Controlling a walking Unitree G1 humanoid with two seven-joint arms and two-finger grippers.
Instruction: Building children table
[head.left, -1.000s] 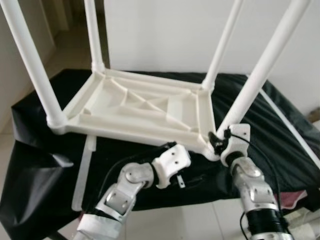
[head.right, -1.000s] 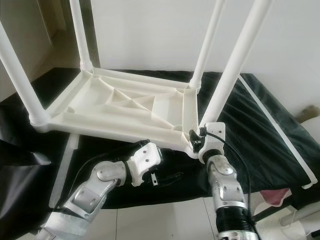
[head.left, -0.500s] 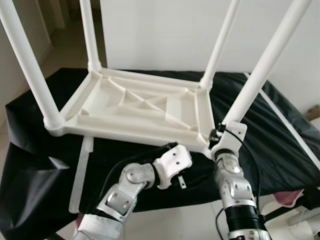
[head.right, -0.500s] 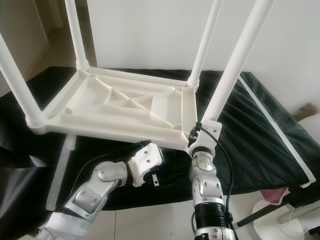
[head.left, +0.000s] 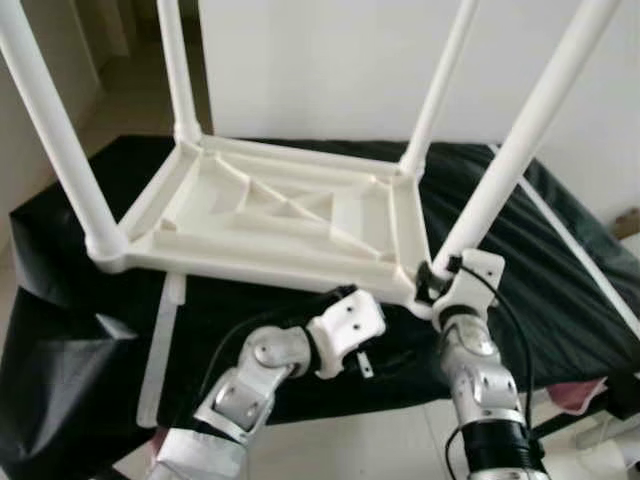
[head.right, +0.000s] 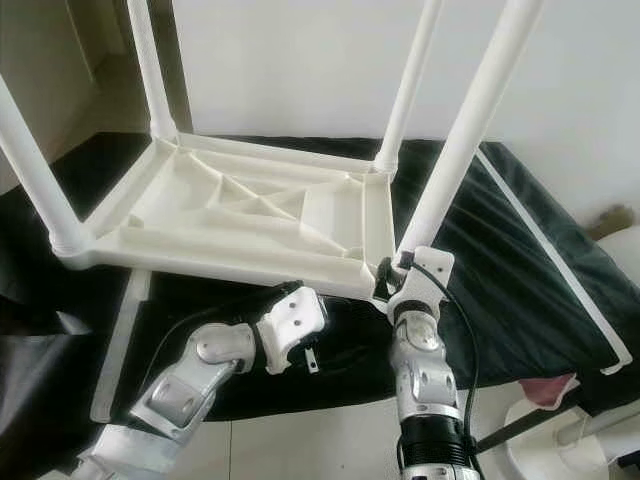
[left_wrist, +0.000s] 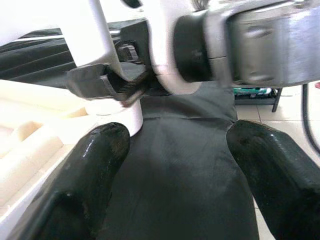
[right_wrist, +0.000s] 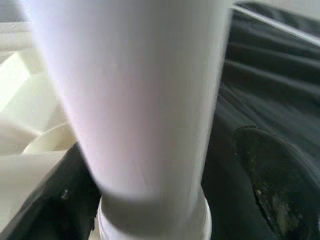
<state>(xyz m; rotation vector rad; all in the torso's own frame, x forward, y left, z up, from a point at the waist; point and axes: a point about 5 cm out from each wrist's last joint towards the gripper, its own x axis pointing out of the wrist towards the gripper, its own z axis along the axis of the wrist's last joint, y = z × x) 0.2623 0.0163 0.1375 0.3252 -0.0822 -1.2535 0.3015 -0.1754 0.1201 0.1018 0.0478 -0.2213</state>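
White plastic children's table (head.left: 280, 215) lies upside down on a worktop covered w/ black cloth (head.left: 560, 300), ribbed underside facing up; four white round plastic legs stand up from its corners, incl. near-left leg (head.left: 55, 130), far-left leg (head.left: 172, 70), far-right leg (head.left: 440, 85) and near-right leg (head.left: 525, 135); near edge of tabletop sits close to worktop's front edge; a loose flat white plastic strip (head.left: 160, 350) lies on the cloth just below the near-left corner, reaching toward the front edge; a long thin white rail (head.right: 545, 255) lies on the cloth to the right, running back to front; right end effector (head.right: 392, 280) is at the base of the near-right leg, right at the corner socket; right wrist view shows that leg (right_wrist: 135, 100) between its two black fingers (right_wrist: 272, 185), open around the leg just above the socket collar; left end effector (left_wrist: 175, 150) sits low at the table's near edge, just left of the right arm's wrist, fingers spread apart and grasping nothing; left wrist view looks across black cloth (left_wrist: 185, 175) at the same corner socket and the right arm's black fingers open around the leg there; pale tiled floor (head.right: 300, 440) visible below worktop's front edge.
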